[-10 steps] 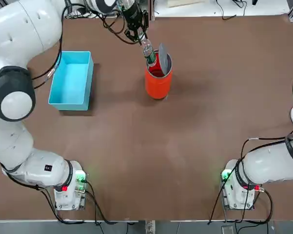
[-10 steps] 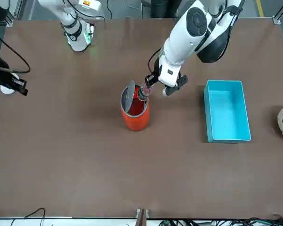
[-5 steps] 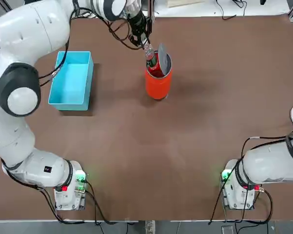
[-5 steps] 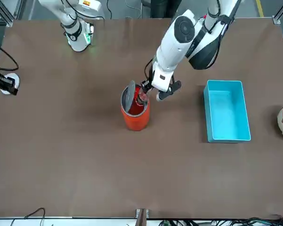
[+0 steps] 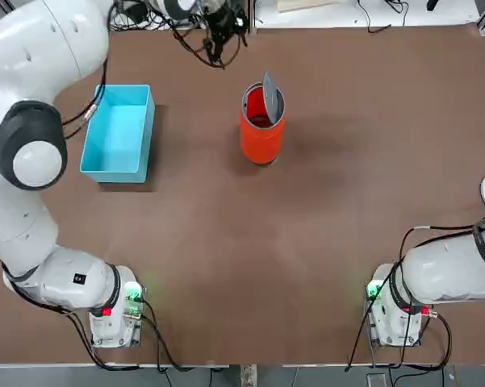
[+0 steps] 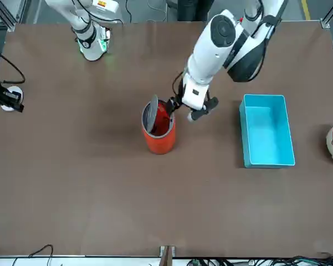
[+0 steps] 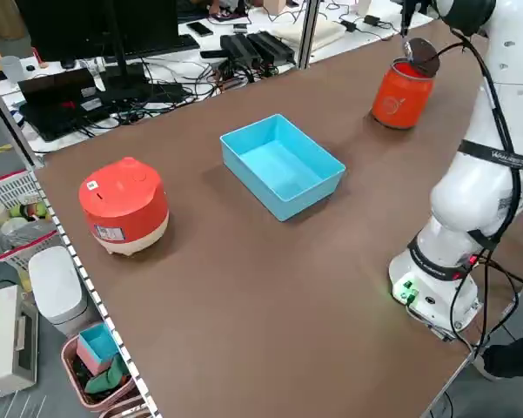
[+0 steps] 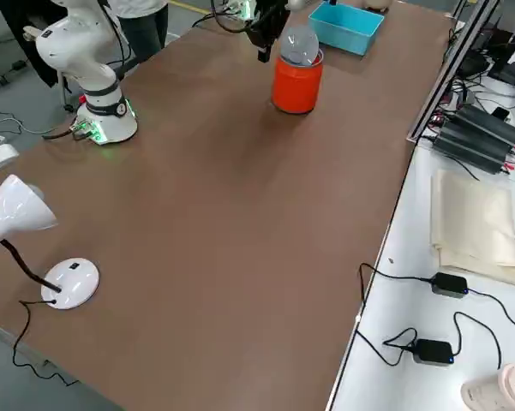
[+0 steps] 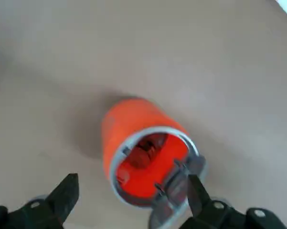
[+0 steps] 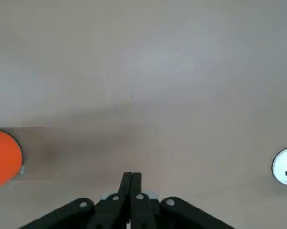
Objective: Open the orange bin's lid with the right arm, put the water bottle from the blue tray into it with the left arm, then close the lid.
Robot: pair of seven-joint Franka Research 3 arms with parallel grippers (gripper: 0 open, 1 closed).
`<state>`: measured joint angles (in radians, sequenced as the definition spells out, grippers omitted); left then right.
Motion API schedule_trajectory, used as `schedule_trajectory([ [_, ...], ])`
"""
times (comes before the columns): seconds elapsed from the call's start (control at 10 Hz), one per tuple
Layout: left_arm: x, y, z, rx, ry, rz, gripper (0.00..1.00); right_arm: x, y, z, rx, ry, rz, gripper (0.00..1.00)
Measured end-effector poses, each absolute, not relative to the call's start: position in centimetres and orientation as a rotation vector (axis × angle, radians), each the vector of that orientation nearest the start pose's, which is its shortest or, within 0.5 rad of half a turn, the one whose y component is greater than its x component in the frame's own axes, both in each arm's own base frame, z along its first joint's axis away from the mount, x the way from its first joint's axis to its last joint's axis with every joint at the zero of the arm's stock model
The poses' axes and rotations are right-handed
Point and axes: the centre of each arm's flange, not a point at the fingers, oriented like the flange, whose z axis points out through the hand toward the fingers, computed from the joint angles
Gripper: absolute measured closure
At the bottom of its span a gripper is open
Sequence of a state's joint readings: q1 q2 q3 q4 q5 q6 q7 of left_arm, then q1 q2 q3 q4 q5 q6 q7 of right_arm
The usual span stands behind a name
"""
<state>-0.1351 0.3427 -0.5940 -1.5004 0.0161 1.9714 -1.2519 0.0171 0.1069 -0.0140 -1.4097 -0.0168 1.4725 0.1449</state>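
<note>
Just opened: with the left gripper (image 9: 133,180), 2 fingers spread apart above the mouth of the orange bin (image 5: 261,143), holding nothing. Gone from that grip since a moment ago: the water bottle (image 9: 143,153), now apparently down inside the bin, dimly visible past the rim. Unchanged: the lid (image 5: 270,98), tipped up at the rim, and the blue tray (image 5: 118,133), with no bottle left in it. Waiting well apart from the bin, towards the robot's right: the right gripper (image 10: 132,176), 2 fingers together, with nothing between them. Looks like drop-off done, with only closing to go. Best to draw the left gripper clear first, then push the lid down over the rim. Watch for snagging the raised lid or tipping the bin on the way out
</note>
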Motion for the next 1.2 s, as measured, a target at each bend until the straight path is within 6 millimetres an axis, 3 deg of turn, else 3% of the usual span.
schedule_trajectory([
  [0.2, 56.4, -33.1, 53.6, -3.181, -0.949, 0.015, 0.0, 58.1, 5.2, 62.1, -3.144, 0.333, 0.031, 0.96],
  [0.5, 59.0, -22.1, 55.2, -3.101, -0.876, 0.027, 0.0, 56.3, 18.8, 59.7, -3.1, 0.535, -0.035, 0.96],
  [0.8, 60.5, -13.9, 55.4, -3.102, -0.666, 0.04, 0.0, 52.1, 31.1, 57.2, -3.042, 0.642, -0.086, 0.97],
  [1.0, 60.6, -6.8, 56.7, -3.124, -0.452, 0.051, 0.0, 49.7, 37.4, 53.6, -3.049, 0.62, -0.07, 0.97],
  [1.2, 60.0, -1.2, 58.5, -3.167, -0.302, 0.025, 0.0, 49.0, 41.6, 49.3, -3.05, 0.619, -0.063, 0.97],
])
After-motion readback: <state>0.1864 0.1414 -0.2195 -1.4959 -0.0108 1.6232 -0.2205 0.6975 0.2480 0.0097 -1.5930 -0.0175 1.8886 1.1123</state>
